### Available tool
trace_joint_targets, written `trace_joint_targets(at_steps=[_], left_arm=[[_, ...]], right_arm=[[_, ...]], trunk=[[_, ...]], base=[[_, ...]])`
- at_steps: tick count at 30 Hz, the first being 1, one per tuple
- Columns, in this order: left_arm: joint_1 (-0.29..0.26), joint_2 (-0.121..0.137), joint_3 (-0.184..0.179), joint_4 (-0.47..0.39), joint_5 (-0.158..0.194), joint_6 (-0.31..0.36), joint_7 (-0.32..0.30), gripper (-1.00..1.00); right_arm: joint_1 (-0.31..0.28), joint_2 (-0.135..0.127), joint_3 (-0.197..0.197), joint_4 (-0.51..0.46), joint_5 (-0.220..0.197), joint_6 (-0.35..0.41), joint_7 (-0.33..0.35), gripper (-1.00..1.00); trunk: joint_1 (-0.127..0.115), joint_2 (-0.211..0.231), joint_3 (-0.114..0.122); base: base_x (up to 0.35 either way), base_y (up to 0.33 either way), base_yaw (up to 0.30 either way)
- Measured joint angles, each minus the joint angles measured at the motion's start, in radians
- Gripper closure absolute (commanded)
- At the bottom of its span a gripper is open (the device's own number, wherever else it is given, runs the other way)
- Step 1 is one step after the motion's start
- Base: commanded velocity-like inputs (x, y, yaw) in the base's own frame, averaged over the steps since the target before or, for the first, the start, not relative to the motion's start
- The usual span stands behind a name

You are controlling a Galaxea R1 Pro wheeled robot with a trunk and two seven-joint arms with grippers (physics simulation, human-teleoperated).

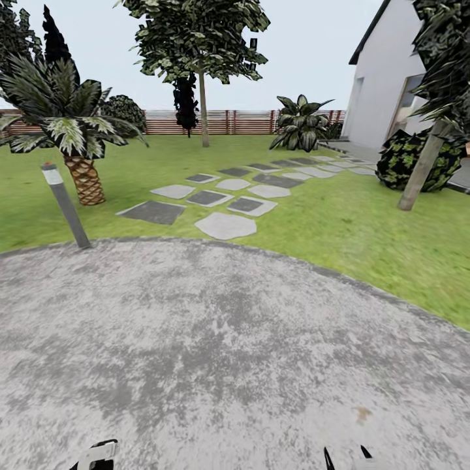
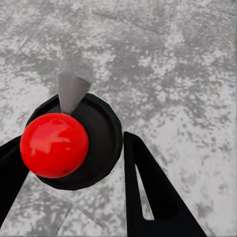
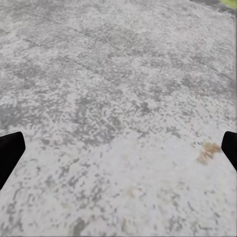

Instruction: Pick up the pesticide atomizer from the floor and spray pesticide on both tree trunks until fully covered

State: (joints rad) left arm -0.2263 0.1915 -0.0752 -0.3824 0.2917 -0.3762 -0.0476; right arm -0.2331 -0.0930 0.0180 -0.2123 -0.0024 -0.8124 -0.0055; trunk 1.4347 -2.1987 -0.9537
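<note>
In the head view, a grey mottled paved circle (image 1: 215, 352) fills the near ground. Beyond it lies the garden lawn (image 1: 365, 222), crossed by stepping stones (image 1: 225, 225) and closed off by a slatted fence (image 1: 248, 122). One tree (image 1: 199, 39) is seen at 12 o'clock, far off, its thin-looking pale trunk (image 1: 204, 111) bare low down. A second trunk (image 1: 423, 166), leaning in this picture, is seen at 2 o'clock beside a dark bush (image 1: 398, 160). A scaly palm (image 1: 81, 173) and a short lamp post (image 1: 65, 205) stand at 10 o'clock.

In the left wrist view, the pesticide atomizer (image 2: 74, 143) is seen from above: a round black body, a glossy red ball top and a grey cone nozzle. It sits between the two black fingers of the left pincer (image 2: 69, 168), which appears closed on it.

In the right wrist view, the right pincer (image 3: 118, 150) is spread wide over bare paving, nothing held.

Both trunks are judged well apart from the robot, so spraying from here would likely miss. The atomizer could also slip on the drive if the grip is loose.
</note>
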Motion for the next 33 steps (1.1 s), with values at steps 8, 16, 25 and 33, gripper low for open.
trace_joint_targets(at_steps=[8, 16, 25, 33], left_arm=[[0.0, 0.0, 0.0, -0.001, 0.0, 0.0, 0.0, 1.0], [0.0, 0.0, 0.0, -0.001, 0.0, 0.0, 0.0, 1.0], [0.0, 0.0, 0.0, -0.001, 0.0, 0.0, -0.001, 1.0], [0.0, -0.006, -0.001, -0.001, -0.003, -0.001, -0.002, 1.0]], right_arm=[[0.0, 0.005, 0.002, 0.067, 0.004, -0.032, 0.005, -1.0], [0.0, 0.023, 0.004, 0.112, 0.003, -0.029, 0.003, -1.0], [0.0, 0.026, 0.002, 0.163, 0.004, -0.029, 0.007, -1.0], [0.0, 0.026, 0.002, 0.166, 0.004, -0.029, 0.006, -1.0]], trunk=[[0.0, 0.0, 0.0], [0.0, 0.0, 0.0], [0.0, 0.0, 0.0], [0.0, 0.0, 0.0]], base=[[0.34, 0.0, 0.0], [0.34, 0.0, 0.0], [0.34, 0.0, 0.0], [0.34, 0.0, 0.0]])
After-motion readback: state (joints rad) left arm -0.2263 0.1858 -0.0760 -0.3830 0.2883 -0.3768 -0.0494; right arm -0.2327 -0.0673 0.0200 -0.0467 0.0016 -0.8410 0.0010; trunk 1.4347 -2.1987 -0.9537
